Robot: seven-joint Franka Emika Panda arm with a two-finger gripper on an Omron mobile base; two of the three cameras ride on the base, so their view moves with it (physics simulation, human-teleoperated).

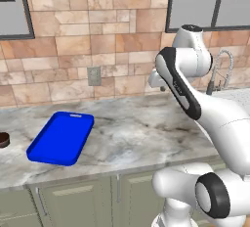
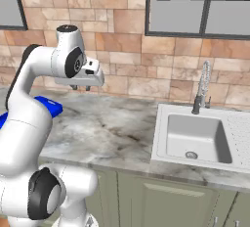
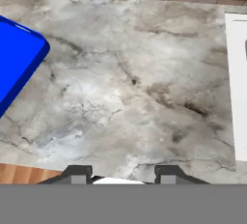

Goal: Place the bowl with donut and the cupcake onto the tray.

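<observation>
Gripper: fingers apart, nothing held, poised above bare counter. Tray: to gripper's left, nothing on it, long axis toward wall. Cupcake: beyond tray's far left side. Bowl, donut: whereabouts cannot be told.

A kitchen: marble counter, sink, tiled wall, cabinets.
</observation>
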